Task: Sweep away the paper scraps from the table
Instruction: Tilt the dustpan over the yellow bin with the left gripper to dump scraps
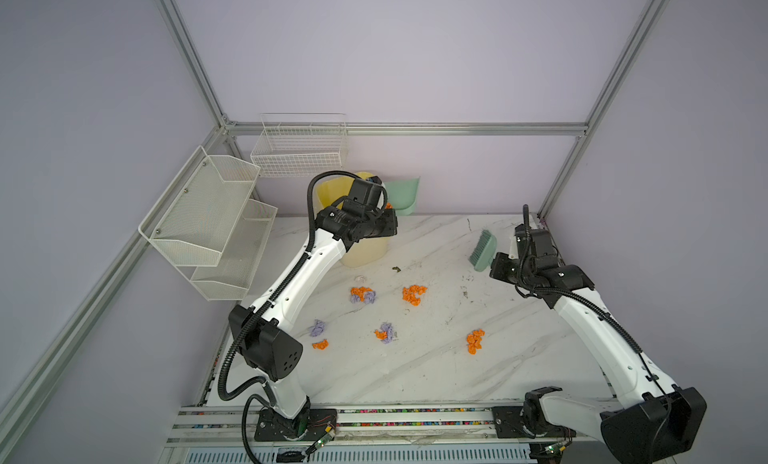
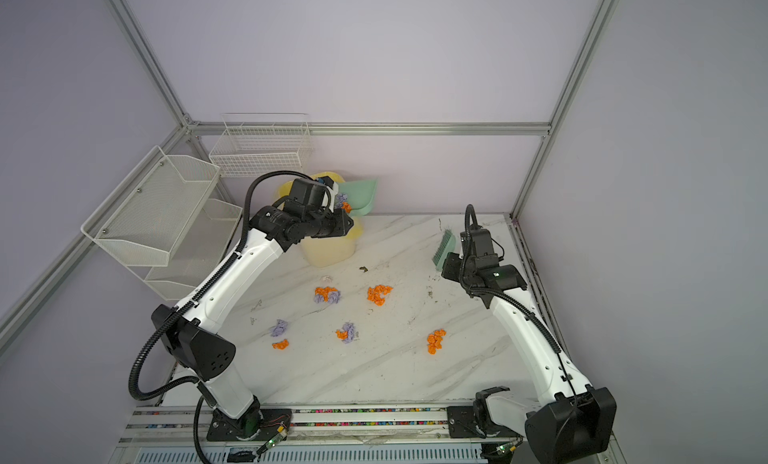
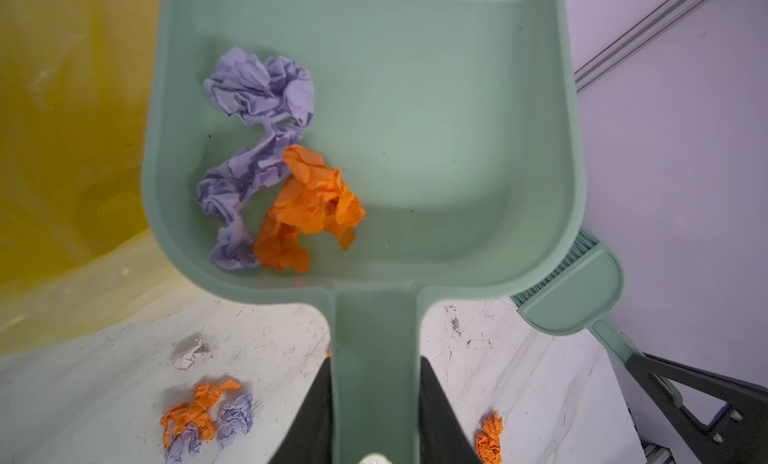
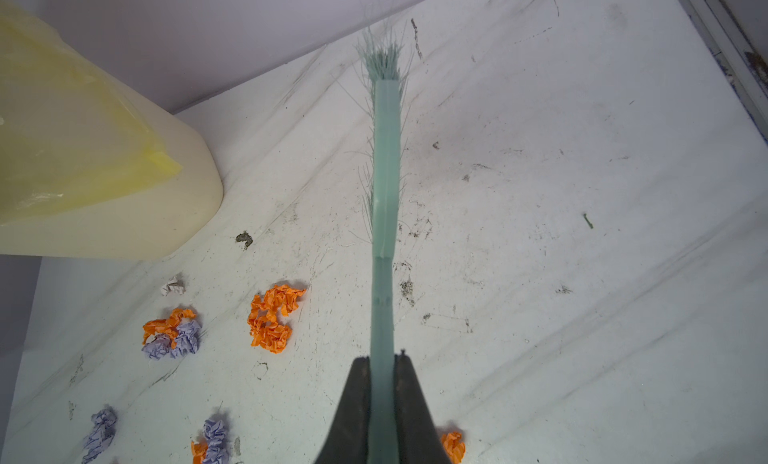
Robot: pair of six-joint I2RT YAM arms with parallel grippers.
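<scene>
The left claw, clamped on the dustpan handle, held paper scraps by the bin — tipping them in seemed next — while the right claw gripped the brush.

R gripper clamps brush; scraps on table.

Glossy white moulded arm shells meet matt black joint housings, one pierced with round holes. Black ribbed cable hoses run alongside. The right tool has black wedge-shaped fingers. Black base plates sit just beside the white marble-patterned counter.
</scene>
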